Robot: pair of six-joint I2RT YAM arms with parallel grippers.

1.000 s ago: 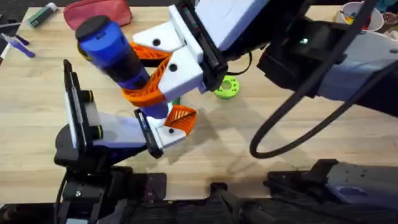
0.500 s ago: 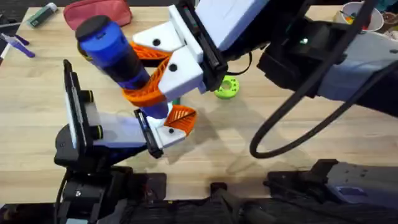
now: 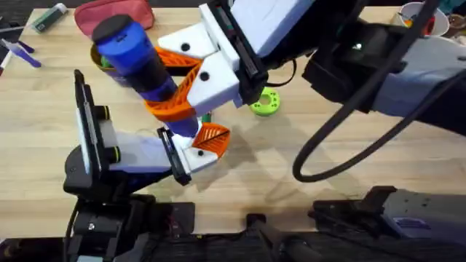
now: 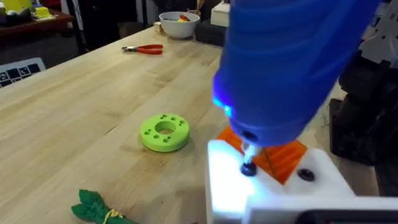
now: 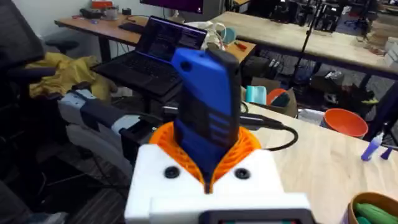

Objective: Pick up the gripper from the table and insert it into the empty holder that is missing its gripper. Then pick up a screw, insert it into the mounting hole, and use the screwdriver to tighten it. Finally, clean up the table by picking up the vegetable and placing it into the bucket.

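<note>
right gripper (image 3: 175, 91) clamped tight on the screwdriver (image 3: 135, 58), table's 11 o'clock | bit sat on screw (image 4: 248, 168) in the holder (image 4: 273, 193) | left gripper: couldn't tell | vegetable (image 4: 96, 208) on table

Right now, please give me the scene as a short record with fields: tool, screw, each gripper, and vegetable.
tool: blue screwdriver, clamped between the right gripper's orange pads
bit: resting on a dark screw in the white holder
fingertip: orange gripper seated in the holder
left gripper: under the screwdriver bit
vegetable: leafy bundle lying on the table, not yet in any bucket
nearby: lime-green disc
</note>
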